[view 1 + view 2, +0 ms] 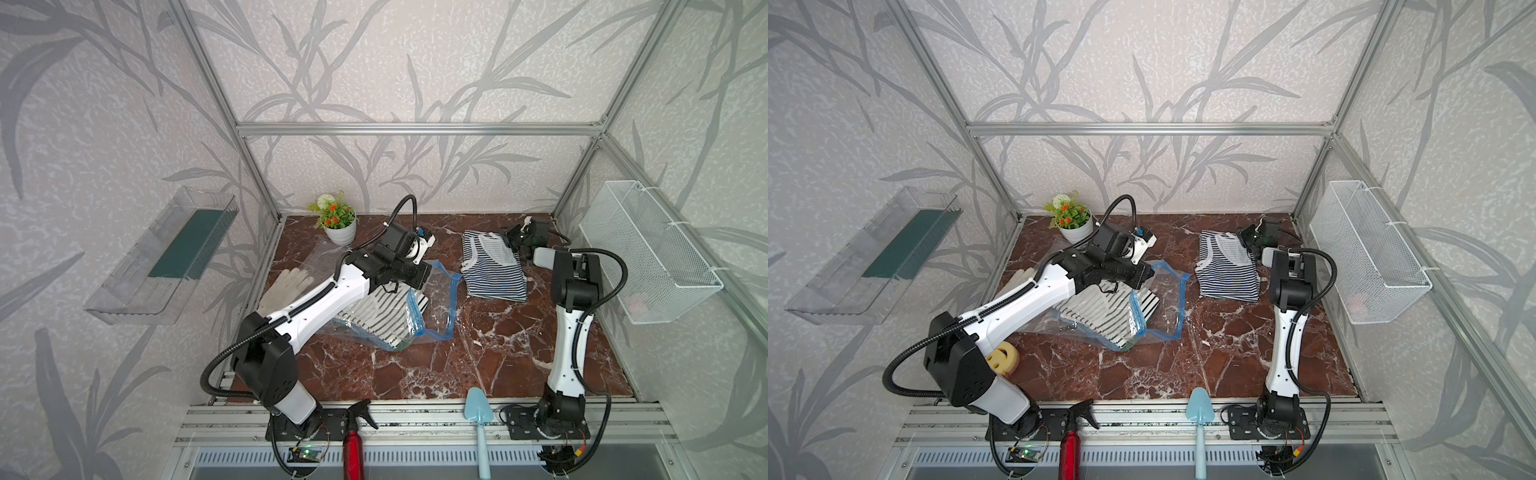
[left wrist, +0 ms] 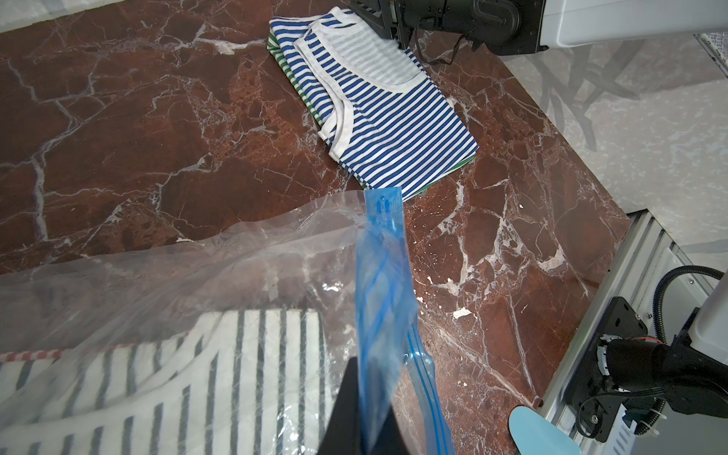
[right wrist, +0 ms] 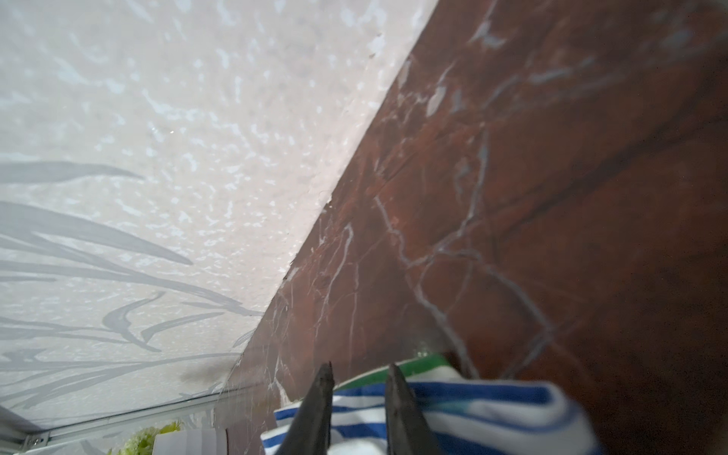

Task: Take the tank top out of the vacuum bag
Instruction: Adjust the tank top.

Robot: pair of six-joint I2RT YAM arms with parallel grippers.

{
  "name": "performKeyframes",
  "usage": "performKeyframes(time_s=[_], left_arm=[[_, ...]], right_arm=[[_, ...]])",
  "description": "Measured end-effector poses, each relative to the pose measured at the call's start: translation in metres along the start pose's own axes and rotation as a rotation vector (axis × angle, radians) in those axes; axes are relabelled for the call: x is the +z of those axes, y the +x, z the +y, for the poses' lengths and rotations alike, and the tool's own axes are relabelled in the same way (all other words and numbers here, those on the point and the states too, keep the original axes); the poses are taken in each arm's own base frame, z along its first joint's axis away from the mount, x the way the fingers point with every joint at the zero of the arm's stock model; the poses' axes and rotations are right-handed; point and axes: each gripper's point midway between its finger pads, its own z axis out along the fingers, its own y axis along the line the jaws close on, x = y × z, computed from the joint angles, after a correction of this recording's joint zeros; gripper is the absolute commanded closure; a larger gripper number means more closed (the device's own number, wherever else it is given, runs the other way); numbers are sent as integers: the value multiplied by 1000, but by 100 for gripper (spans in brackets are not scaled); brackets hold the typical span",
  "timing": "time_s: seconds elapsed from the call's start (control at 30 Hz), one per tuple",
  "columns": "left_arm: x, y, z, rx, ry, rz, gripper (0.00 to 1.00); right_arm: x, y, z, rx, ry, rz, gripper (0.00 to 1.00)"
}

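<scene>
The vacuum bag (image 1: 440, 291) lies crumpled at the table's middle left, clear with a blue zip strip (image 2: 384, 244). A black-and-white striped garment (image 1: 386, 311) sits inside it. My left gripper (image 2: 370, 394) is shut on the blue zip strip, holding that edge up. A blue-and-white striped tank top (image 1: 492, 270) lies folded outside the bag at the back right, on top of a green-striped garment (image 3: 417, 364). My right gripper (image 3: 360, 368) hovers low over the tank top's far edge. Its fingers stand a little apart, and the cloth runs unbroken beneath them.
A potted plant (image 1: 338, 226) stands at the back. White gloves (image 1: 286, 284) and a yellow sponge (image 1: 1003, 357) lie by the left arm. A red spray bottle (image 1: 353, 440) and a blue trowel (image 1: 480, 419) rest on the front rail. A wire basket (image 1: 648, 253) hangs on the right wall.
</scene>
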Motion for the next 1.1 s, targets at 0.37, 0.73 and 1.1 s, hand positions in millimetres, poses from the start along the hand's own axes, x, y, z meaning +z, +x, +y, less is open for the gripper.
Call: performKeyframes(time_s=[0.37, 0.73, 1.1], left_arm=[[0, 0, 0, 0, 0, 0, 100], [0, 0, 0, 0, -1, 0, 100], [0, 0, 0, 0, -1, 0, 100]], right_arm=[[29, 55, 97, -105, -227, 124, 74], [63, 115, 85, -69, -192, 251, 74], [68, 120, 69, -35, -136, 297, 74]])
